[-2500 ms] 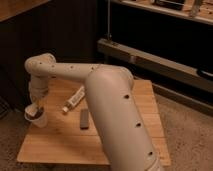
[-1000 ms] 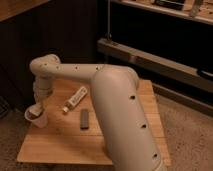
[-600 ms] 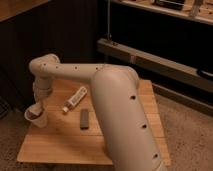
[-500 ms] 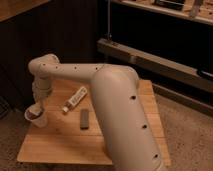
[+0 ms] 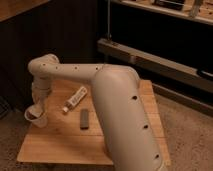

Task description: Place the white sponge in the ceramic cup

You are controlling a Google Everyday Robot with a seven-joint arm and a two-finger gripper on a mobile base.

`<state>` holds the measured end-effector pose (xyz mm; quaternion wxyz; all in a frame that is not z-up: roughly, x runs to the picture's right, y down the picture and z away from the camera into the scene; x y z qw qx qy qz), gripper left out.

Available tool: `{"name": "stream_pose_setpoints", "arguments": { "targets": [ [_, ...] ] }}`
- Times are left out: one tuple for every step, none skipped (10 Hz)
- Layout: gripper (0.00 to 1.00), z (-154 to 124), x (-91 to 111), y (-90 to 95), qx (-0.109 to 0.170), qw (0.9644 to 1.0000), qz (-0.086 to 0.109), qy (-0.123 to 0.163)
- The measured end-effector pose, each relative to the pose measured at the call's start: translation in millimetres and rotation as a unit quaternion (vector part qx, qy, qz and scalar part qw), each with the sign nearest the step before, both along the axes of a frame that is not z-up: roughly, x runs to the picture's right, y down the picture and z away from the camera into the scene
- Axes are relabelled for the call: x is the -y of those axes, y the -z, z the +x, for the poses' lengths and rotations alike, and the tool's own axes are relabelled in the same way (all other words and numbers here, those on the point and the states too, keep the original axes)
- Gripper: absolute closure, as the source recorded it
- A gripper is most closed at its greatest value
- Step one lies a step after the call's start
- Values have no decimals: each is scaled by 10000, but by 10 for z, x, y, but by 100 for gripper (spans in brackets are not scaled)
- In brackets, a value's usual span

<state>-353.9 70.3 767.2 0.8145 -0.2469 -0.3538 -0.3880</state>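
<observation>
The gripper has opened since half a second ago: it hangs over the ceramic cup (image 5: 36, 117) at the table's (image 5: 60, 145) left edge; the sponge cannot be seen.

A tube (image 5: 75, 98) and a dark bar (image 5: 85, 119) lie near, with bare wood in front.

The wooden table (image 5: 60, 145) carried the ceramic cup (image 5: 36, 117) directly under the gripper (image 5: 38, 108), a white tube (image 5: 75, 98) to its right, and a dark bar (image 5: 85, 119) beside that.

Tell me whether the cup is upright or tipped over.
Upright: the cup stands on its base at the table's left edge, rim up, dark inside showing. The gripper hangs above it.
</observation>
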Motion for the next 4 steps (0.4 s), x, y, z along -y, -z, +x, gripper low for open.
{"name": "stream_pose_setpoints", "arguments": {
  "targets": [
    [20,1,6,-3,13,10000,12,5],
    [20,-4,8,-3,28,10000,22,10],
    [20,-2,12,1,36,10000,49,9],
    [20,4,16,-12,23,10000,64,-5]
  ]
}}
